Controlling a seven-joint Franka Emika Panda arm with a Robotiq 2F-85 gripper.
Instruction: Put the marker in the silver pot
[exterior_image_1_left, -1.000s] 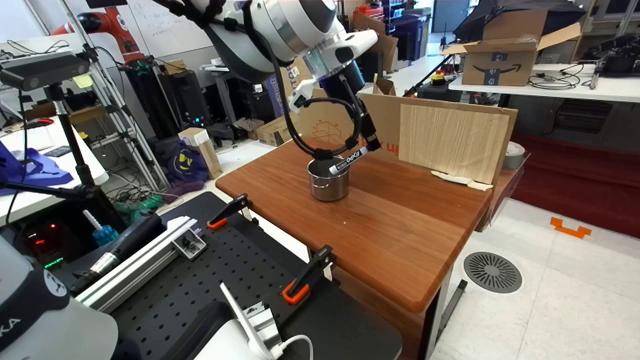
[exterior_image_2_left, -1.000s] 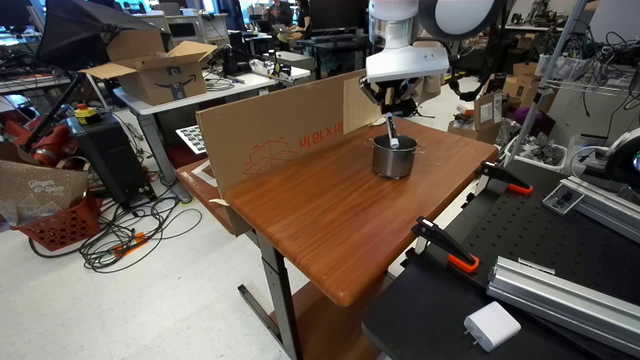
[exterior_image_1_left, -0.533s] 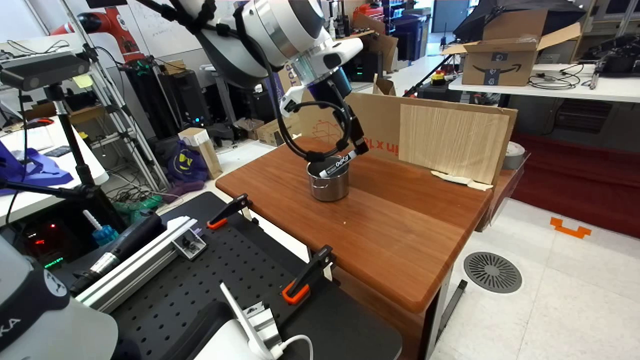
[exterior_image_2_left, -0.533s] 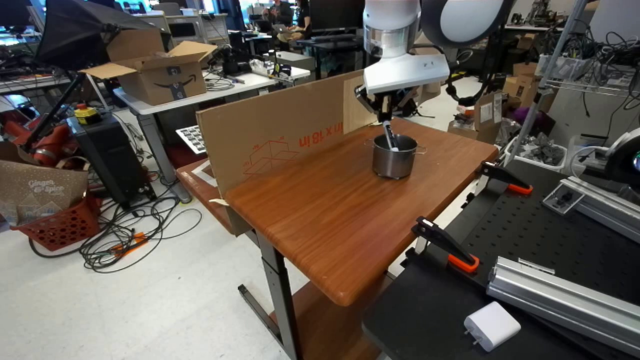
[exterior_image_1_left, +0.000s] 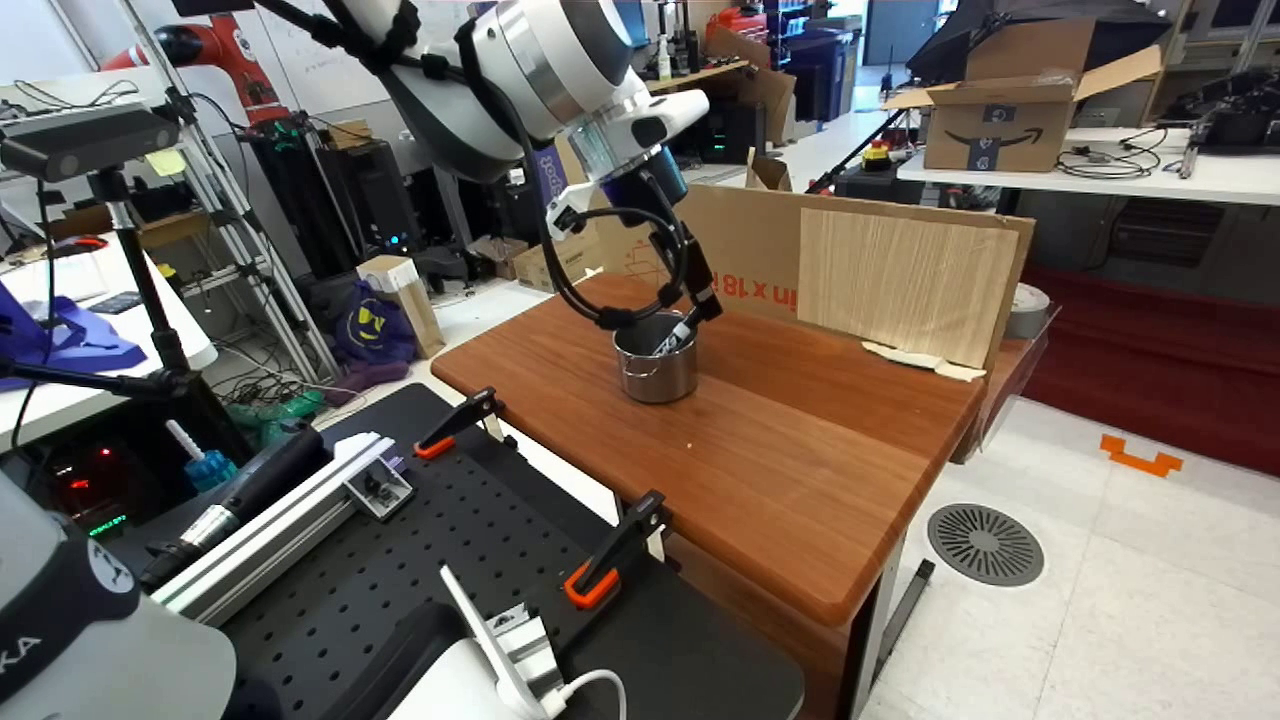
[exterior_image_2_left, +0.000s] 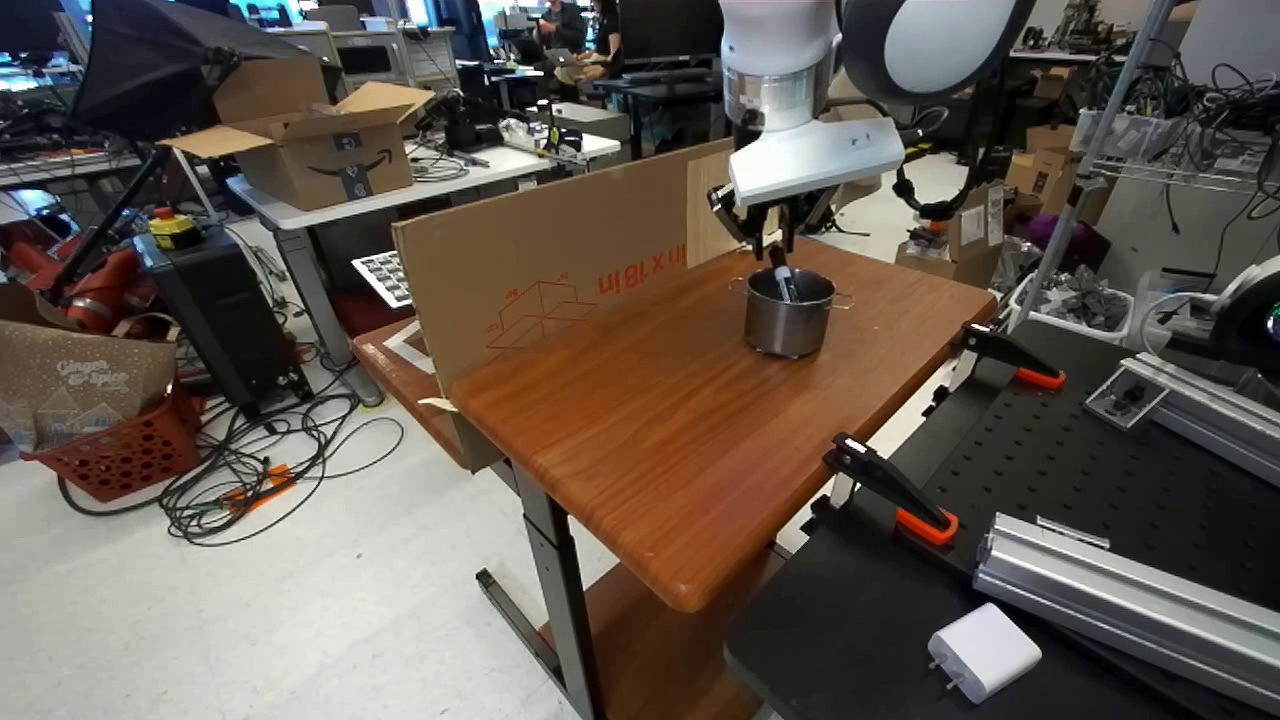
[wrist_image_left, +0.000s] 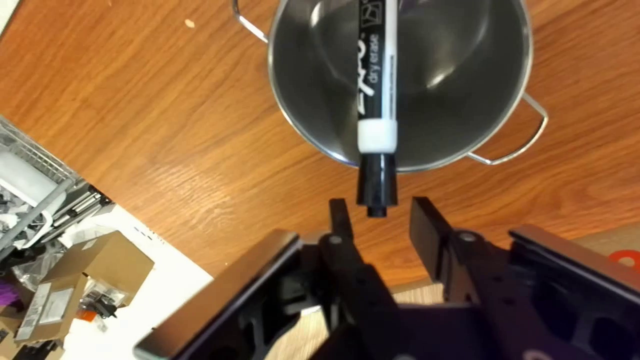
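The silver pot (exterior_image_1_left: 657, 377) stands upright on the wooden table in both exterior views (exterior_image_2_left: 787, 328); its dark inside shows in the wrist view (wrist_image_left: 460, 112). The marker (wrist_image_left: 377, 80), black and white, slants down into the pot's mouth, with its black end past the rim. It shows at the pot in both exterior views (exterior_image_1_left: 672, 341) (exterior_image_2_left: 784, 284). My gripper (wrist_image_left: 378, 206) is open; its fingertips stand on either side of the marker's black end with gaps on both sides. In the exterior views the gripper (exterior_image_1_left: 704, 306) (exterior_image_2_left: 775, 246) is just above the pot's rim.
The wooden table (exterior_image_1_left: 780, 470) bears the pot. A cardboard panel (exterior_image_2_left: 560, 260) stands along the table's edge behind the gripper. Black and orange clamps (exterior_image_1_left: 610, 550) are on the near edge, beside a black perforated board (exterior_image_1_left: 450, 540). The pot has thin wire loop handles (wrist_image_left: 530, 145).
My gripper has moved down and towards the pot. The marker, held above the rim earlier, has gone down into the pot's mouth. The fingers now stand apart from it.
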